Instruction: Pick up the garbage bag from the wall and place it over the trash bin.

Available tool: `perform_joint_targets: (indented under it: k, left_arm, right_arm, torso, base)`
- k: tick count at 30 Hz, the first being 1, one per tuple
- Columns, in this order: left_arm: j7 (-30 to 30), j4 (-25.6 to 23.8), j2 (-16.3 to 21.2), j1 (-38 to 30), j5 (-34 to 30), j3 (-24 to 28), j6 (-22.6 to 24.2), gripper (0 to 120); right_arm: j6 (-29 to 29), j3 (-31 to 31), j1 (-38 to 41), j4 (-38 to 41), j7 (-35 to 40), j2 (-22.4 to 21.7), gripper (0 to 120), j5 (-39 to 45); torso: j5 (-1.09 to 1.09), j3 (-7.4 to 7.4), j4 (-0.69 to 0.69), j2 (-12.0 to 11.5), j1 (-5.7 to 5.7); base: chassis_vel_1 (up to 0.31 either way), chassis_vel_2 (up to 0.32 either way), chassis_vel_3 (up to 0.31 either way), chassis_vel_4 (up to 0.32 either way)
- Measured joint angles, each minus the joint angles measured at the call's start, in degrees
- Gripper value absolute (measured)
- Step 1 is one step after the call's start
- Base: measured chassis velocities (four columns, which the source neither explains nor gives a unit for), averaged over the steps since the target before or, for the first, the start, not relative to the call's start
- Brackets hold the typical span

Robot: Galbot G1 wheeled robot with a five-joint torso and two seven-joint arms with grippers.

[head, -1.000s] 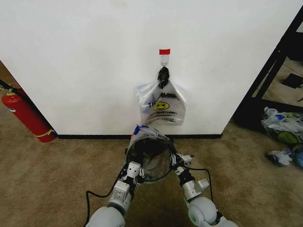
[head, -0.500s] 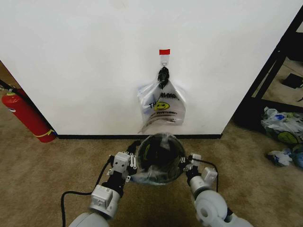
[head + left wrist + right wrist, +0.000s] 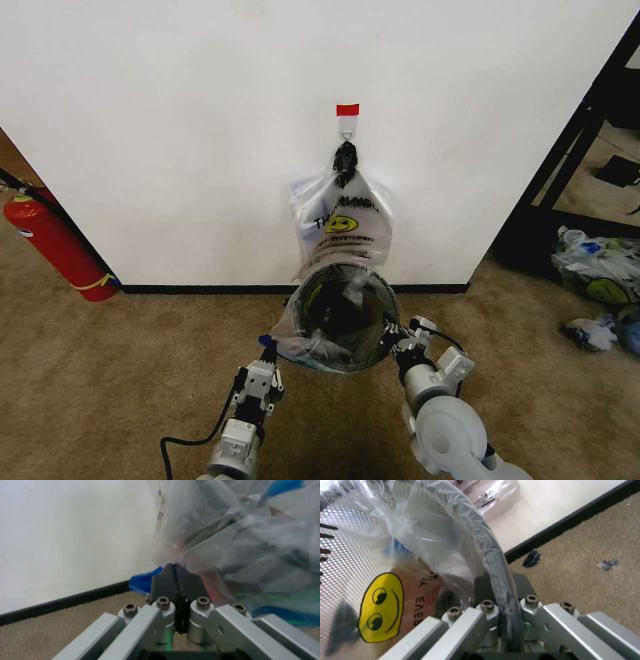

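Now stretched over the mouth of the trash bin (image 3: 392,305): garbage bag (image 3: 292,345), its film wrapped round the black rim, its yellow smiley showing through the mesh in the right wrist view. Hangs low in front of the wall (image 3: 180,150), mouth tipped toward the head camera, just under the knotted bunch of bags (image 3: 342,225) on the hook (image 3: 346,127).

Compared with half a second ago, sits slightly higher and farther right, with a loose corner of film drawn down and to the left. Follows from the left gripper (image 3: 264,352), which has dropped away from the rim; jaws pressed flat together, apparently pinching that corner by its blue patch. Meanwhile has shifted sideways at the right side: right gripper (image 3: 398,345), jaws clamped on rim and film together.

Reads as the fitting stage, judging by the taut left edge: bag off the wall, over the bin, being pulled snug.
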Motion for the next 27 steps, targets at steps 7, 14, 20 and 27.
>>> perform_joint_targets:
  k: [7,14,20,27]
  left_arm:
    - [0.3,3.2,-0.6,-1.4,0.0,0.4,0.1,0]
    - [0.4,4.7,-1.1,-2.1,-0.3,0.6,0.6,0]
    - [0.5,6.4,-1.2,-3.3,-0.5,0.5,0.9,0]
    - [0.4,8.7,-1.4,-4.5,-0.5,-0.2,-0.1,0]
  right_arm:
    - [0.0,-0.9,-0.8,0.5,0.0,0.4,0,0.5]
    - [0.6,-3.1,-1.0,0.6,-0.1,1.1,0,0.9]
    - [1.0,-3.8,-0.6,0.9,-0.1,1.8,0,1.0]
    - [1.2,-3.6,-0.9,1.5,-0.1,2.1,0,1.5]
  torso:
    - [-0.01,0.0,0.01,0.0,0.0]
    - [0.0,0.0,0.01,0.0,0.0]
    - [-0.01,0.0,0.01,0.0,0.0]
    - [-0.01,0.0,0.01,0.0,0.0]
  base:
    - [0.0,0.0,0.0,0.0]
    - [0.0,0.0,0.0,0.0]
    - [0.0,0.0,0.0,0.0]
    - [0.0,0.0,0.0,0.0]
